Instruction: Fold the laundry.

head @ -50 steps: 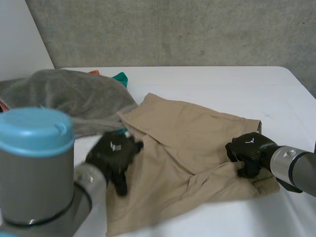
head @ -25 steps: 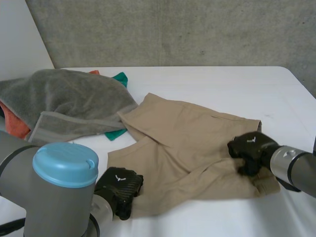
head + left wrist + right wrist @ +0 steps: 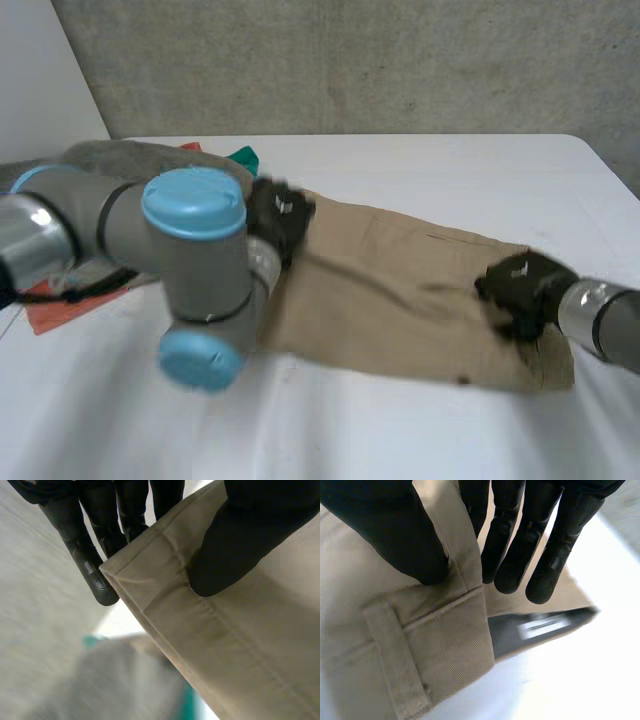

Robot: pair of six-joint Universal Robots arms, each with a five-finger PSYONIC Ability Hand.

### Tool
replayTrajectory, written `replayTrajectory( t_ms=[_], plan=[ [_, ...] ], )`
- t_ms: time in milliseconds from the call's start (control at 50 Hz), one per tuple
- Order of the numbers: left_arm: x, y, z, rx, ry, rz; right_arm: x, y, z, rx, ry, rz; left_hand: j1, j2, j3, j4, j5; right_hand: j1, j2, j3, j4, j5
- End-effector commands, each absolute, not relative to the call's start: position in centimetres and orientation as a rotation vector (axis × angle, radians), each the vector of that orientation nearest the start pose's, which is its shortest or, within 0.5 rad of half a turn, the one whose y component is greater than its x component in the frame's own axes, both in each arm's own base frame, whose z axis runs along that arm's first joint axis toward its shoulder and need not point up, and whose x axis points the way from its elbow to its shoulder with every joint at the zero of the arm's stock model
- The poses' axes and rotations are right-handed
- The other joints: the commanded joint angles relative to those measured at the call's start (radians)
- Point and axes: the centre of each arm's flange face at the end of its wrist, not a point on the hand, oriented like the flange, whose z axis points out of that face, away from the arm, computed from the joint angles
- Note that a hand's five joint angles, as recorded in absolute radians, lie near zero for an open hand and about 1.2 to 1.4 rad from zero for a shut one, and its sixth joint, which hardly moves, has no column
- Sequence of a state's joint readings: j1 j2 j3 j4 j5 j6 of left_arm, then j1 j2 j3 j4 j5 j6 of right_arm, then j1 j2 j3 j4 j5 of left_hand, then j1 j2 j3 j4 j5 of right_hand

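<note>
Tan shorts (image 3: 400, 300) lie stretched across the middle of the white table (image 3: 450, 170). My left hand (image 3: 277, 215) holds their far left corner, lifted above the table. In the left wrist view its thumb (image 3: 235, 545) presses the hemmed corner (image 3: 165, 595) against the fingers (image 3: 95, 575). My right hand (image 3: 515, 285) grips the waistband end at the right. In the right wrist view its thumb (image 3: 400, 540) and fingers (image 3: 520, 545) pinch the waistband (image 3: 440, 630) beside a belt loop, with a dark label showing inside.
A grey towel (image 3: 130, 160) is heaped at the far left, behind my left arm (image 3: 190, 260). Orange cloth (image 3: 60, 300) and green cloth (image 3: 243, 157) lie beside it. The table's right edge runs well past my right hand.
My left hand dropped to the shorts' near left corner, closed on it and carried it up and back toward the towel. The shorts now lie stretched out. The right hand kept its grip.
</note>
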State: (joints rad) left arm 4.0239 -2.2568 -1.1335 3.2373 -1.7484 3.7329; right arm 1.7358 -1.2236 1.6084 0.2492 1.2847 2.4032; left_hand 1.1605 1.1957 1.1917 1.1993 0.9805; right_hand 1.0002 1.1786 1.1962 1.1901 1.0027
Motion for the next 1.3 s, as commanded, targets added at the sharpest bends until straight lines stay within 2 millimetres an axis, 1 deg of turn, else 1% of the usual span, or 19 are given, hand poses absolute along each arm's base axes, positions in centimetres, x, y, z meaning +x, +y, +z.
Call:
replayTrajectory(
  t_ms=[20,80,160,260,380,400,420,460,480,540,580,640,740,800,900,980,1040,1120,1300],
  plan=[
    [-40.9,-32.3,18.9,1.159,1.49,-2.293,20.9,-31.9,18.7,-1.312,2.33,-1.902,0.236,0.201,0.205,0.197,0.241,0.396,0.218,0.2,0.206,0.219],
    [-42.3,-34.1,17.3,1.165,1.382,-2.308,22.0,-34.1,18.0,-1.308,2.258,-2.062,0.236,0.201,0.205,0.197,0.241,0.396,0.218,0.2,0.206,0.219],
    [-42.4,-36.7,15.0,1.135,1.353,-2.309,23.2,-37.0,16.7,-1.307,2.183,-2.217,0.236,0.201,0.205,0.197,0.241,0.396,0.218,0.2,0.206,0.219],
    [-43.2,-37.5,11.9,1.235,1.301,-2.357,24.1,-39.6,14.7,-1.369,2.153,-2.301,0.236,0.201,0.205,0.197,0.241,0.396,0.218,0.2,0.206,0.219],
    [-43.7,-38.0,11.9,1.191,1.214,-2.453,25.7,-42.0,12.5,-1.37,2.062,-2.434,0.236,0.201,0.205,0.197,0.241,0.396,0.218,0.2,0.206,0.219],
    [-43.6,-38.1,11.7,1.186,1.213,-2.456,25.8,-42.2,12.2,-1.366,2.062,-2.442,0.044,0.009,0.013,0.005,0.05,0.374,0.195,0.178,0.184,0.197],
    [-43.7,-38.0,11.6,1.181,1.21,-2.459,25.7,-42.6,11.7,-1.347,2.081,-2.451,-0.492,-0.528,-0.524,-0.531,-0.487,0.051,-0.127,-0.145,-0.139,-0.126],
    [-43.6,-38.0,11.5,1.178,1.216,-2.454,25.7,-42.5,11.6,-1.333,2.114,-2.456,-0.96,-0.995,-0.991,-0.998,-0.954,-0.621,-0.799,-0.817,-0.811,-0.798],
    [-43.6,-38.1,11.6,1.17,1.218,-2.453,25.8,-42.4,11.7,-1.324,2.126,-2.461,-0.986,-1.021,-1.017,-1.025,-0.98,-0.826,-1.004,-1.022,-1.016,-1.003],
    [-43.2,-37.9,11.7,1.148,1.259,-2.429,26.2,-41.5,13.3,-1.268,2.144,-2.493,-0.986,-1.021,-1.017,-1.025,-0.98,-0.826,-1.004,-1.022,-1.016,-1.003],
    [-42.8,-37.8,13.1,1.12,1.285,-2.435,26.2,-40.6,15.7,-1.227,2.119,-2.53,-0.986,-1.021,-1.017,-1.025,-0.98,-0.826,-1.004,-1.022,-1.016,-1.003],
    [-42.4,-37.2,14.9,1.096,1.333,-2.467,25.9,-39.6,17.9,-1.193,2.101,-2.549,-0.986,-1.021,-1.017,-1.025,-0.98,-0.826,-1.004,-1.022,-1.016,-1.003],
    [-41.0,-34.6,19.0,1.056,1.487,-2.552,24.4,-36.4,21.0,-1.189,2.22,-2.381,-0.986,-1.021,-1.017,-1.025,-0.98,-0.826,-1.004,-1.022,-1.016,-1.003],
    [-40.2,-33.1,20.4,1.051,1.557,-2.573,23.7,-35.0,21.3,-1.16,2.321,-2.224,-0.986,-1.021,-1.017,-1.025,-0.98,-0.826,-1.004,-1.022,-1.016,-1.003],
    [-38.6,-29.4,21.1,1.085,1.77,-2.54,21.1,-32.8,20.3,-0.94,2.535,-1.778,-0.985,-1.02,-1.016,-1.024,-0.98,-0.826,-1.004,-1.022,-1.016,-1.003],
    [-37.4,-27.2,20.8,1.122,1.957,-2.454,20.6,-31.5,18.5,-0.874,2.524,-1.545,-0.985,-1.02,-1.016,-1.024,-0.98,-0.826,-1.004,-1.022,-1.016,-1.003],
    [-36.6,-26.4,20.2,1.127,2.084,-2.382,20.7,-30.9,17.5,-0.885,2.484,-1.499,-0.985,-1.02,-1.016,-1.024,-0.98,-0.821,-1.0,-1.017,-1.011,-0.998],
    [-35.3,-25.5,18.6,1.104,2.305,-2.236,20.3,-31.2,16.4,-0.871,2.455,-1.544,-0.979,-1.015,-1.01,-1.018,-0.974,-0.736,-0.915,-0.932,-0.926,-0.913],
    [-33.2,-25.7,17.6,1.045,2.395,-2.141,20.1,-32.6,12.7,-0.944,2.481,-1.634,-0.979,-1.015,-1.01,-1.018,-0.974,-0.54,-0.718,-0.736,-0.73,-0.717]
  ],
)
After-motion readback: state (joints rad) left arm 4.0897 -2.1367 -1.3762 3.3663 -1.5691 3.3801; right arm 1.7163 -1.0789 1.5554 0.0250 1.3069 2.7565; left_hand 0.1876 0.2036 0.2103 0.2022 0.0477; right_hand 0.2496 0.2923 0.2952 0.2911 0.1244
